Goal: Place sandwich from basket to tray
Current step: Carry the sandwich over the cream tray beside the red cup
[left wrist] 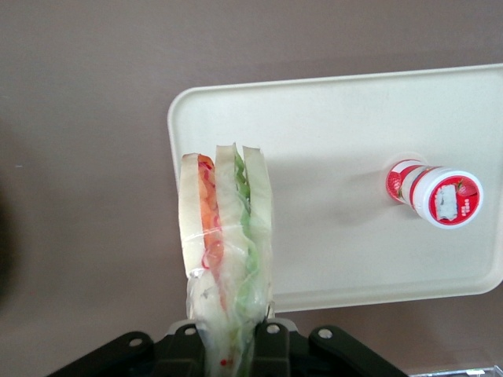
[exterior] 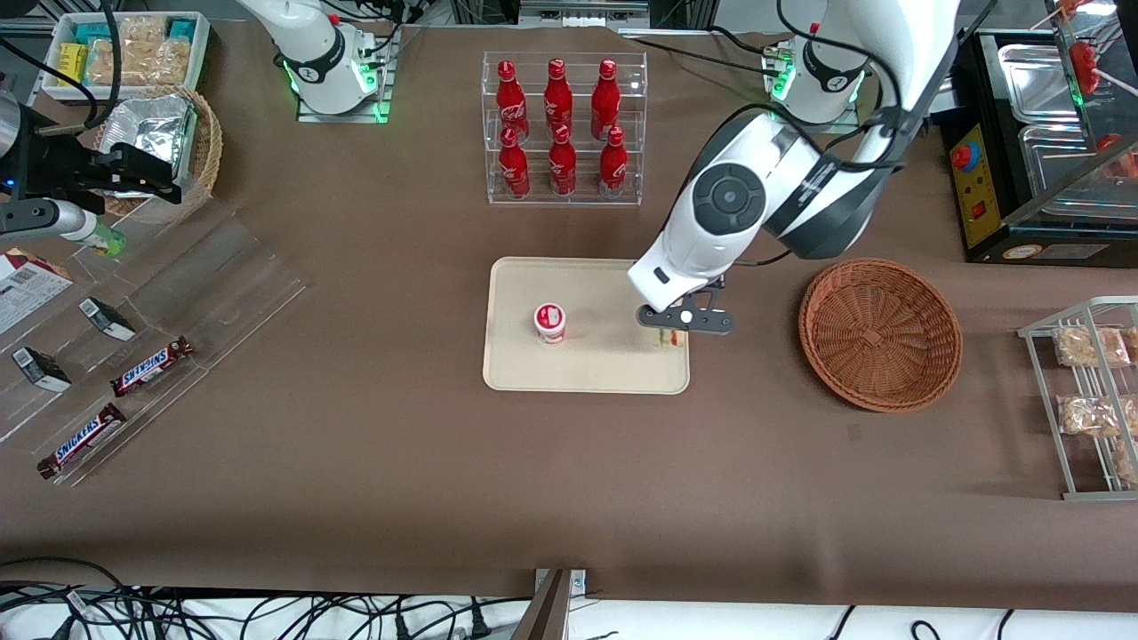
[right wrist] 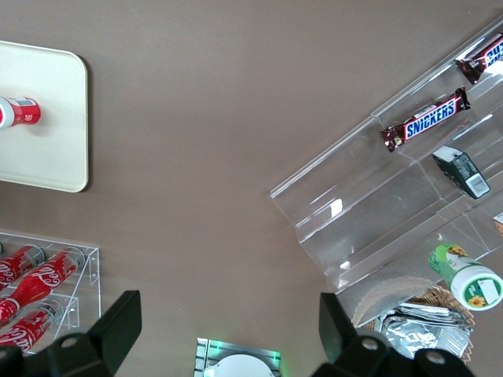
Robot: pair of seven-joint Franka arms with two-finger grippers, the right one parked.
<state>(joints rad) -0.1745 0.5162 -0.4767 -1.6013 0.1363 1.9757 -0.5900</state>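
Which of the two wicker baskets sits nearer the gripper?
The reddish-brown basket, beside the tray. The gripper holds the sandwich there; the paler basket is toward the parked arm's end.

The gripper hangs over the tray at its edge toward the working arm, clamped on the sandwich; bare tray lies below it; a small red-capped cup stands mid-tray, well apart; the basket sits beside the tray on open counter.

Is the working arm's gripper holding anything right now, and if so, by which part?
Yes. The gripper is shut on the sandwich, clamping one end of the wrapped wedge, over the edge of the tray toward the empty basket.
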